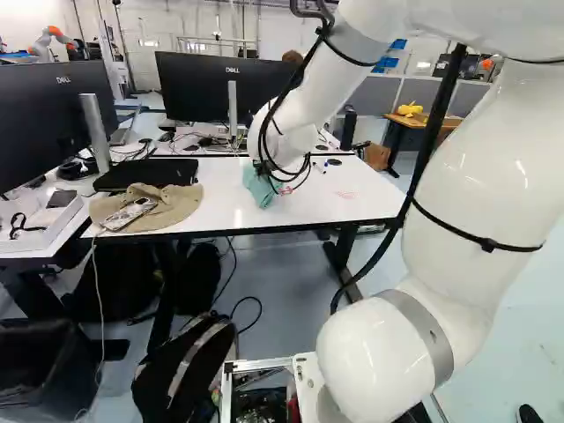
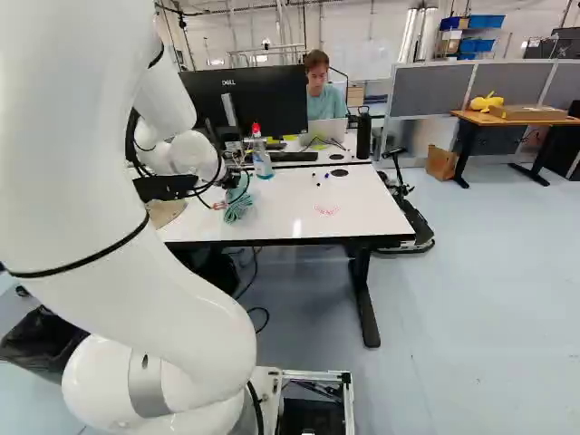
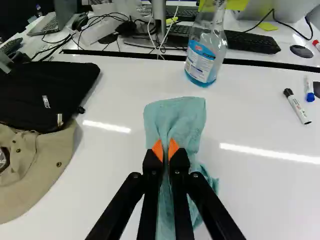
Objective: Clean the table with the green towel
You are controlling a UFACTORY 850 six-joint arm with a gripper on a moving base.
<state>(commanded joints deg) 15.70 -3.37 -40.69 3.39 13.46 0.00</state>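
I've got the gripper [image 3: 165, 150] pinching the green towel [image 3: 176, 117] mid-length — probably so its loose folds can wipe the white tabletop [image 3: 265, 195].

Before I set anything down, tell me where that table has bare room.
Widest: the white table between the green towel, the black-capped marker and the near right corner in the right base view. Narrower: between the towel and the khaki hat and black bag. Crowded: under that hat and bag, and beyond the clear bottle, where the keyboard lies.
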